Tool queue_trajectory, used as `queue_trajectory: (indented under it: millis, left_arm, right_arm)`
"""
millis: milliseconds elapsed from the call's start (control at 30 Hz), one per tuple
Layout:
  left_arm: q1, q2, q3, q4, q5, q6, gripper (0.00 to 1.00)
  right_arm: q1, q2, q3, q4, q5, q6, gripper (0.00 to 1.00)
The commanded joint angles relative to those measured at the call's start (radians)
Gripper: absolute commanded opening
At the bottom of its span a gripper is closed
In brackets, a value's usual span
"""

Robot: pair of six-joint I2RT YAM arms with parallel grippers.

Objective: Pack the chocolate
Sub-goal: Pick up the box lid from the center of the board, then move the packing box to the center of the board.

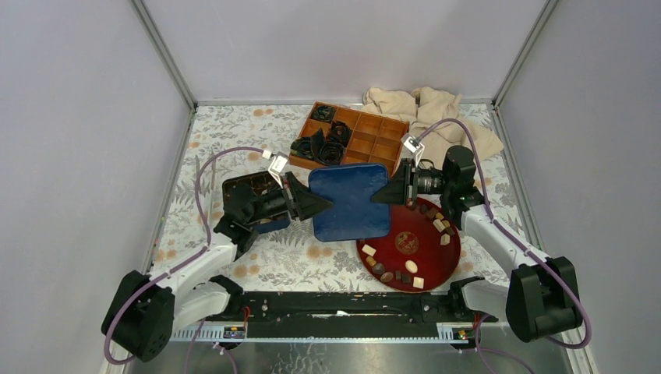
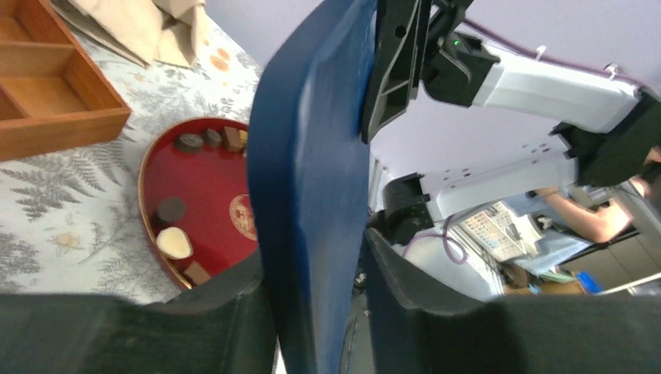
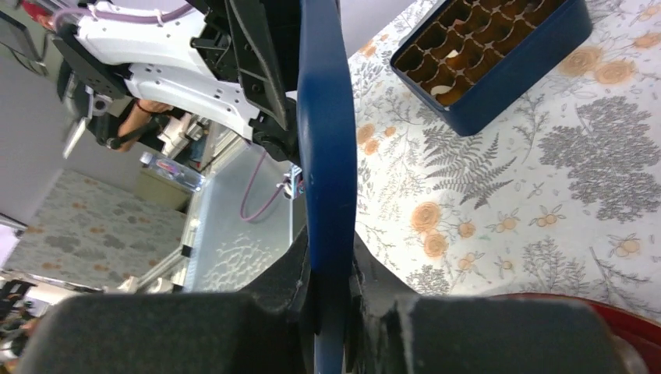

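About a dozen chocolates (image 1: 411, 266), dark, mid-brown and cream, lie loose on the red tray (image 1: 427, 257); some others look packed. Just beyond, the blue lid (image 1: 351, 204) hangs level between the arms. The right gripper (image 1: 383, 195) pinches one edge. The left gripper (image 1: 326, 204) straddles the other, grip unclear. This looks like a lid handover; next it needs parking clear of the blue box (image 3: 514, 74).
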Motion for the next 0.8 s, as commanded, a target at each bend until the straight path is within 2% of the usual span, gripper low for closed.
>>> queue_trajectory:
  millis: [0,133,167,333,433,467,533,567,700,767]
  left_arm:
    - [-0.004,-0.073,0.052,-0.084,-0.080,0.108,0.59]
    - [0.034,-0.185,0.113,-0.415,-0.256,0.270,0.93]
    - [0.055,-0.214,0.135,-0.514,-0.308,0.308,0.98]
    - [0.262,-0.308,0.247,-0.931,-0.490,0.423,0.98]
    - [0.485,-0.256,0.300,-1.059,-0.391,0.464,0.98]
    - [0.579,-0.223,0.307,-1.076,-0.346,0.472,0.98]
    - [0.699,-0.156,0.314,-1.095,-0.281,0.478,0.98]
    - [0.730,-0.124,0.320,-1.102,-0.299,0.468,0.98]
    - [0.744,-0.024,0.369,-1.149,-0.545,0.456,0.98]
    - [0.749,0.009,0.375,-1.135,-0.648,0.460,0.91]
  right_arm:
    - [-0.022,-0.002,0.008,0.152,-0.010,0.143,0.00]
    - [-0.050,0.002,0.008,0.180,-0.028,0.181,0.00]
    - [-0.061,0.001,0.010,0.179,-0.032,0.183,0.00]
    - [-0.107,0.009,0.017,0.157,-0.048,0.186,0.00]
    - [-0.117,0.023,0.021,0.148,-0.055,0.185,0.00]
    - [-0.118,0.029,0.020,0.146,-0.057,0.185,0.00]
    - [-0.121,0.034,0.021,0.140,-0.056,0.177,0.00]
    - [-0.122,0.033,0.021,0.127,-0.054,0.165,0.00]
    - [-0.133,0.026,0.024,0.066,-0.045,0.119,0.00]
    - [-0.136,0.028,0.025,0.064,-0.044,0.118,0.00]
